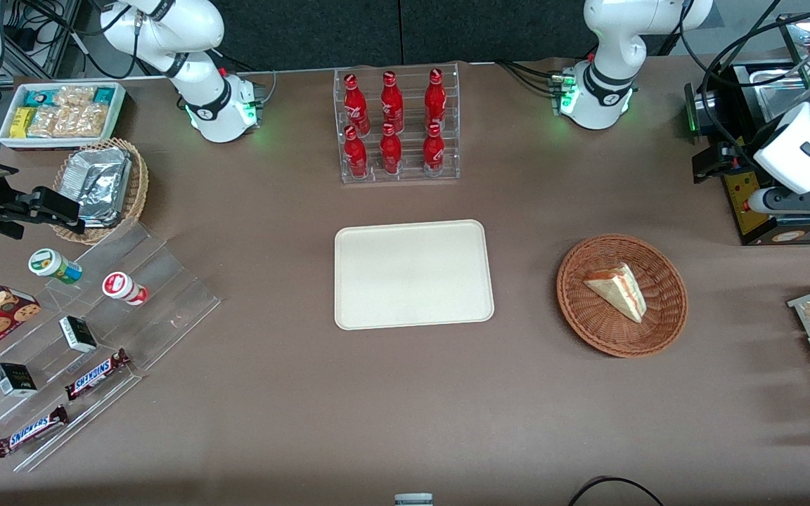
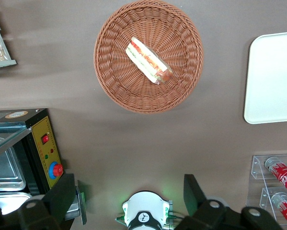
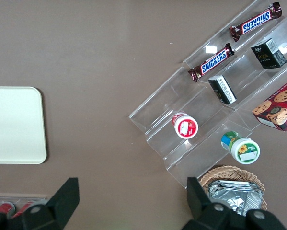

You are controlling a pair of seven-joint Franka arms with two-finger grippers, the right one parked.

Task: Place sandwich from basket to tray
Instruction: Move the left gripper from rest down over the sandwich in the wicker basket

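Wicker first: the basket (image 1: 621, 295) is a round, shallow bowl of reddish-brown weave, sitting on the matte brown table (image 1: 405, 407) toward the working arm's end. In it lies the sandwich (image 1: 617, 289), a triangular wedge of pale bread; the wrist view shows its cut edge (image 2: 149, 61) striped red-orange and green. Beside the basket, well apart, rests the tray (image 1: 413, 274), a flat cream-white rectangle with rounded corners and a low rim, smooth and plain. Farther from the front camera than the tray stands a clear acrylic rack (image 1: 398, 125) of glossy red bottles. The gripper (image 2: 129, 196) hangs high over bare cloth near the arm's own base, its dark blunt fingers (image 2: 62, 194) spread wide with nothing between them; in the front view it seems to sit near the black-and-yellow appliance (image 1: 753, 190), though it's partly cut off there.
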